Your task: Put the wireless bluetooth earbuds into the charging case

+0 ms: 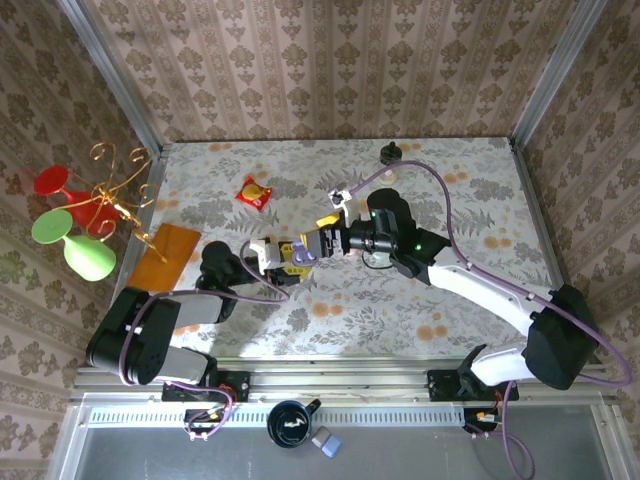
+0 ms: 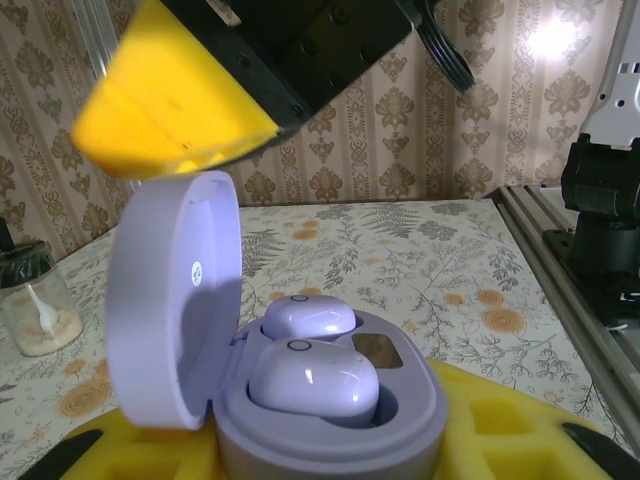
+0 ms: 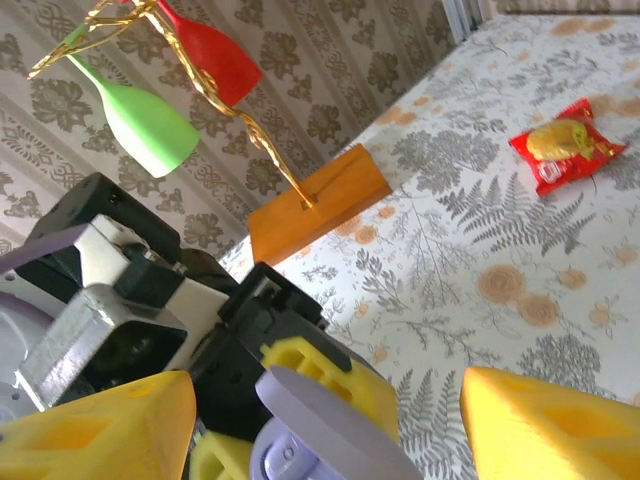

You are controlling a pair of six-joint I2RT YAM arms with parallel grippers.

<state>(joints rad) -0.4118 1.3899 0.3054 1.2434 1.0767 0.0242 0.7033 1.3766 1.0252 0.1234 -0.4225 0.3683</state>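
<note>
Top view: the two claws meet near table (image 1: 470,200) centre, a little toward 9 o'clock.

Left claw (image 1: 282,254): pressed onto the lilac charging case (image 2: 330,425), yellow foam pads on both flanks. The case is held off the table, with its lid (image 2: 170,300) standing up at 9 o'clock of the body as seen from the left wrist.

Earbuds: two lilac ones, both down in their wells. Near bud (image 2: 312,382) at 6 o'clock, far bud (image 2: 308,317) at 12 o'clock, as seen from the left wrist. Each looks low and level, though I cannot tell from this angle whether they are fully clicked home.

Right claw (image 1: 316,240): spread wide and pinching nothing. In its own camera the yellow fingertips (image 3: 545,425) stand well apart, with the case lid between and below them. From the left wrist, one of its pads hangs just above the lid at 11 o'clock.

Progress, as I judge it: the insertion looks done for this case, with both wells filled. What is left appears small: back the right claw away, perhaps press a bud if it sits proud, and possibly shut the lid and set the case down.

Snack packet (image 1: 253,193) lies at 11 o'clock of the case, well apart.
</note>
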